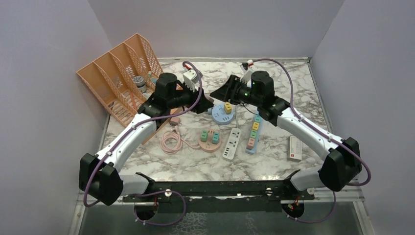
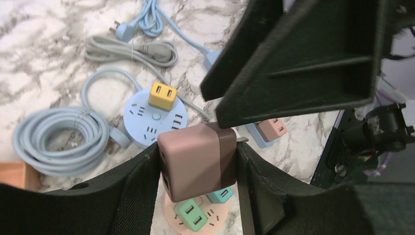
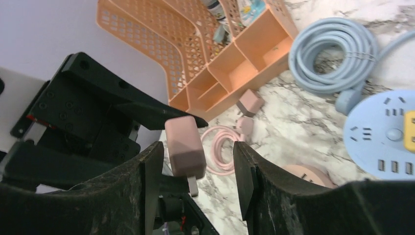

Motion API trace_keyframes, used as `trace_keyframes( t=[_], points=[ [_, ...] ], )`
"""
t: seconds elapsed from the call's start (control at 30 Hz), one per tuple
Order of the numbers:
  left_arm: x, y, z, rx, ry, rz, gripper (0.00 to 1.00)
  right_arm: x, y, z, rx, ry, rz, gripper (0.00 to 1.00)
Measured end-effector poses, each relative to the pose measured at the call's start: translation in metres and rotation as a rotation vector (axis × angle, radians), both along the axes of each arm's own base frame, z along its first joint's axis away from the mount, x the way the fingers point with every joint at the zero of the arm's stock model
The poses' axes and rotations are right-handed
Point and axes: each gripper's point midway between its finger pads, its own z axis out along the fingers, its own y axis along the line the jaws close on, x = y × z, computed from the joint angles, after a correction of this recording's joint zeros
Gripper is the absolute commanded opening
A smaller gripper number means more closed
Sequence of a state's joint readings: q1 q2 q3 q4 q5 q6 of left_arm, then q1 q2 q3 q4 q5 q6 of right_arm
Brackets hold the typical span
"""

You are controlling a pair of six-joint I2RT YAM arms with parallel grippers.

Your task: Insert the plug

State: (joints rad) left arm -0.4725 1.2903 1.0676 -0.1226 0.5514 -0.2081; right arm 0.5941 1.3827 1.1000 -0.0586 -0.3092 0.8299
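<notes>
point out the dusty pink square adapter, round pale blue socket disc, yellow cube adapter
dusty pink square adapter (image 2: 191, 161), left wrist view, front face
round pale blue socket disc (image 2: 133, 121), left wrist view, bare top
yellow cube adapter (image 2: 162, 96), left wrist view, top face

Worktop (image 1: 274, 161): marble-patterned, smooth, slight sheen.
File rack (image 1: 117, 73), far left: orange plastic, perforated walls, matt.
Plug (image 2: 195, 159): dusty-pink plastic, smooth, matt; prong (image 3: 193, 185) bare metal.
Left end effector fingers (image 2: 132, 196): black plastic, matt, finely grained.
Round socket hub (image 2: 151, 117): pale blue plastic, smooth, satin.
Coiled cable (image 2: 54, 139): blue rubbery sheath.
</notes>
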Motion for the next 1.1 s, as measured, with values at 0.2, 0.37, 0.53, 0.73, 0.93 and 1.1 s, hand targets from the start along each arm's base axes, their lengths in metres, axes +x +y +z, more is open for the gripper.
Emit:
trace_keyframes(
  t=[0.2, 0.37, 0.53, 0.73, 0.93, 1.1],
  points=[
    [-0.01, -0.002, 0.018, 0.005, -0.136, -0.103, 0.43, -0.015, 0.017, 0.012, 0.048, 0.01, 0.137, 0.48],
    [-0.016, -0.005, 0.018, 0.004, -0.157, -0.152, 0.43, -0.031, 0.022, 0.016, 0.073, 0.009, 0.243, 0.35],
    [-0.021, -0.005, 0.02, -0.002, -0.158, -0.174, 0.51, -0.033, 0.022, 0.011, 0.065, 0.009, 0.277, 0.18],
    [-0.023, -0.004, 0.015, 0.005, -0.121, -0.163, 0.93, -0.036, 0.023, 0.003, 0.043, 0.02, 0.305, 0.15],
    [-0.015, 0.002, 0.028, 0.012, -0.13, -0.097, 0.99, -0.032, 0.023, 0.011, 0.033, -0.021, 0.303, 0.15],
    [-0.016, 0.014, 0.059, -0.005, -0.169, -0.016, 0.99, -0.02, 0.017, 0.029, 0.046, -0.08, 0.285, 0.15]
  ],
)
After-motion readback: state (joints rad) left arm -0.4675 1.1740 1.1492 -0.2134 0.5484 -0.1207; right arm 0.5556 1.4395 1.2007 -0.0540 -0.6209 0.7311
